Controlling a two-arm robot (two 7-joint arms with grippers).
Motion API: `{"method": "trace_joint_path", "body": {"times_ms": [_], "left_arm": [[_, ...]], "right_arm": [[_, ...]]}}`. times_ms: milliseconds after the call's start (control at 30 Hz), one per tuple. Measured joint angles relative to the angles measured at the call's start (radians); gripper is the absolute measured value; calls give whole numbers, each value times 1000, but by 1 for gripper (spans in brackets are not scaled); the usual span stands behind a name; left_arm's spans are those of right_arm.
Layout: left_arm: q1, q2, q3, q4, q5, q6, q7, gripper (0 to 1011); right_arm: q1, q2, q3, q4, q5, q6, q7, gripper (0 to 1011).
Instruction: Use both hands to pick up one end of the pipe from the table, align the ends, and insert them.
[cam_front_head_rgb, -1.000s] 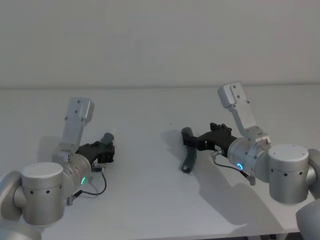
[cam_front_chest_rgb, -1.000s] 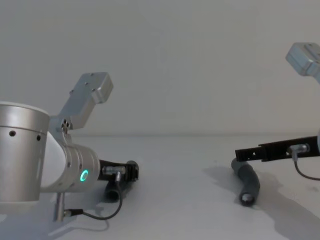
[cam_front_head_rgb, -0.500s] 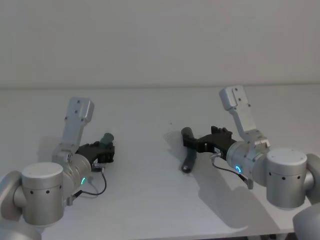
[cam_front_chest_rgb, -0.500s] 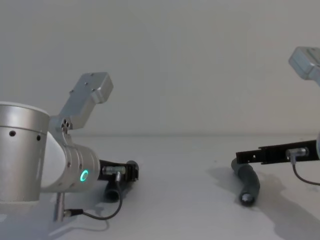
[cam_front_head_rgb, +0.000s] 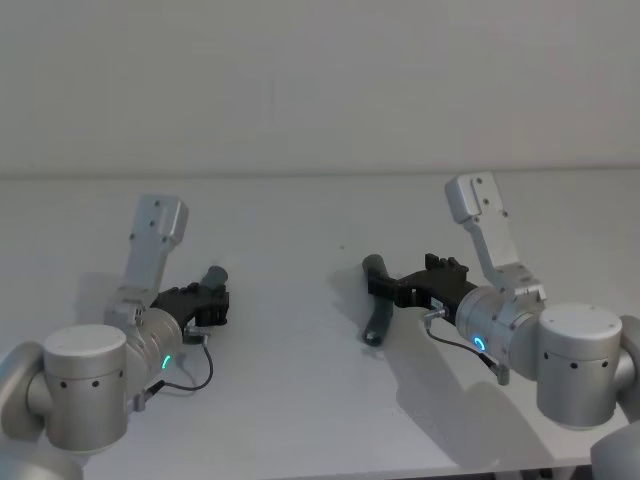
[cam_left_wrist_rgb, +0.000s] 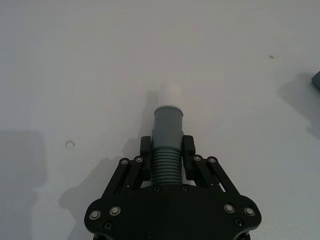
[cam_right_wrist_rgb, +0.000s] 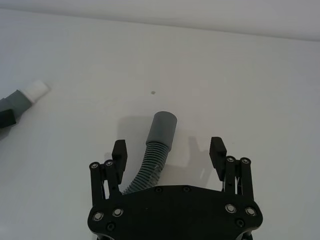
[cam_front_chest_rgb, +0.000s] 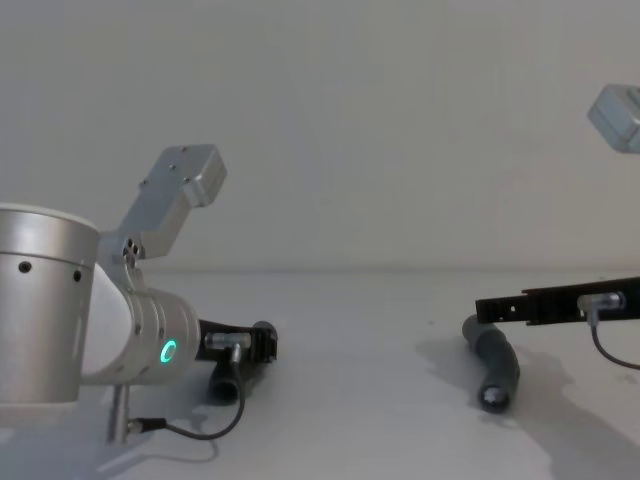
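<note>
Steady since a second ago, our left gripper (cam_left_wrist_rgb: 167, 150) is clamped on the ribs of the left pipe piece (cam_left_wrist_rgb: 166, 127), white tip (cam_left_wrist_rgb: 172, 92) leading, at the left half of the surface (cam_front_head_rgb: 300, 400). Our right gripper (cam_right_wrist_rgb: 169, 150) has eased back, fingers (cam_right_wrist_rgb: 119, 150) apart, straddling the right pipe piece (cam_right_wrist_rgb: 156, 150) lying mid-surface. We'd centre it first, since the ribs sit nearer one finger, then close just behind the cuff (cam_right_wrist_rgb: 164, 124).

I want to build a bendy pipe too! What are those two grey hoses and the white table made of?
Left hose piece: probably flexible plastic or rubber; matte grey ribs, smooth cuff. Its white tip looks like hard plastic. Right hose piece: same ribbed grey look. Table: matte white, smooth; material unclear, maybe laminate.
</note>
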Motion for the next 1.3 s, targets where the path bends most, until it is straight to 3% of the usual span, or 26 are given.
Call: {"method": "trace_joint_path", "body": {"times_ms": [800, 1300], "left_arm": [[0, 0, 0, 0, 0, 0, 0, 329], [0, 0, 0, 0, 0, 0, 0, 329]], "right_arm": [[-33, 2, 12, -63, -17, 7, -2, 1006], [1, -39, -9, 3, -27, 12, 0, 1006]]}}
